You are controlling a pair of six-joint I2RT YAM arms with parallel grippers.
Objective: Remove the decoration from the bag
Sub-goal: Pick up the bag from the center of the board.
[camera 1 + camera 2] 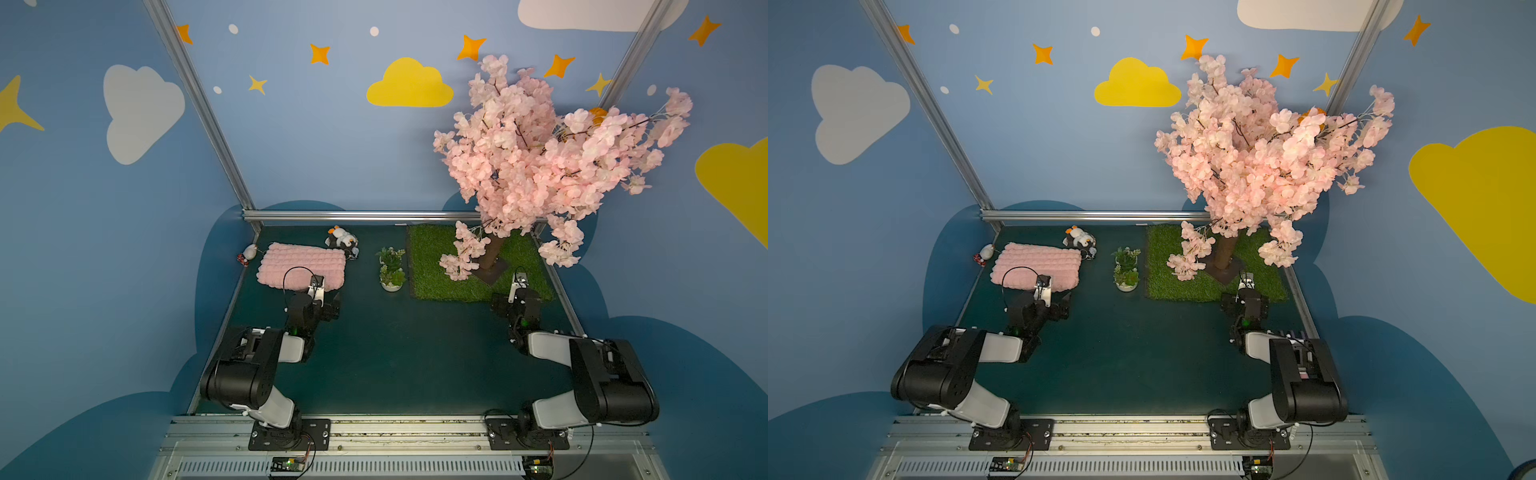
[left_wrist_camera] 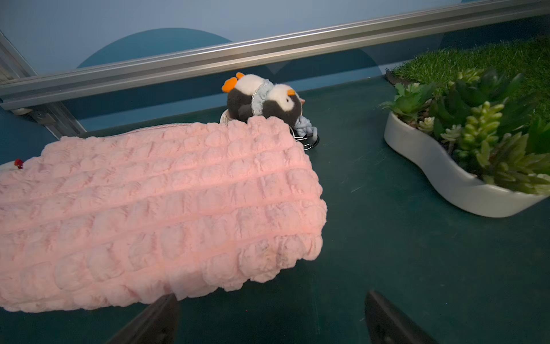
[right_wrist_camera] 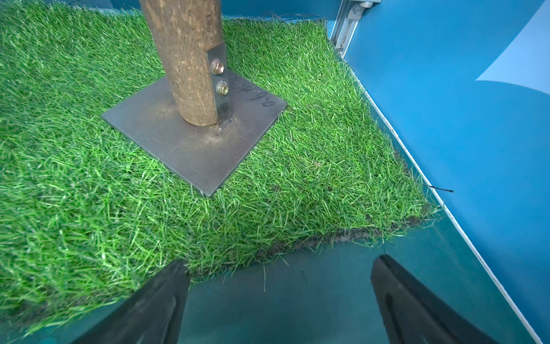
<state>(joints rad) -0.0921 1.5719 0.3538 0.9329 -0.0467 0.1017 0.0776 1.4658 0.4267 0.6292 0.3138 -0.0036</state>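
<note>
A: In both top views, bag [image 1: 302, 266] flat on the table [image 1: 374, 353], far-left part, long side running across. Touching its far right corner, penguin plush [image 1: 341, 240]. Just off the far left corner, small white charm [image 1: 249, 252].

B: Which to take as the decoration?

A: Hard to say from above. Probably the penguin.

B: And the left wrist view?

A: Low over the table, left gripper [image 2: 270, 297], jaws wide apart, nothing between them, one fingertip just beside the bag's near corner. Beyond the bag, the penguin on its side, with blue cord and a wire ring [image 2: 300, 137] at that far corner. Off to one side, succulent planter [image 2: 446, 166], well apart from the bag.

B: Right wrist view?

A: No bag there. At the edge of the grass mat [image 3: 89, 178], right gripper [image 3: 281, 262], jaws spread, empty, near the tree trunk [image 3: 187, 59] on its metal plate.

B: Handling?

A: Probably light, soft and squashy all over. Likely to yield under the pads and slide on the table if tugged. Best to pin the bag near the ring corner with one gripper and pinch the penguin's body or cord with the other. Small, stiff ring: likely the fiddly part.
</note>
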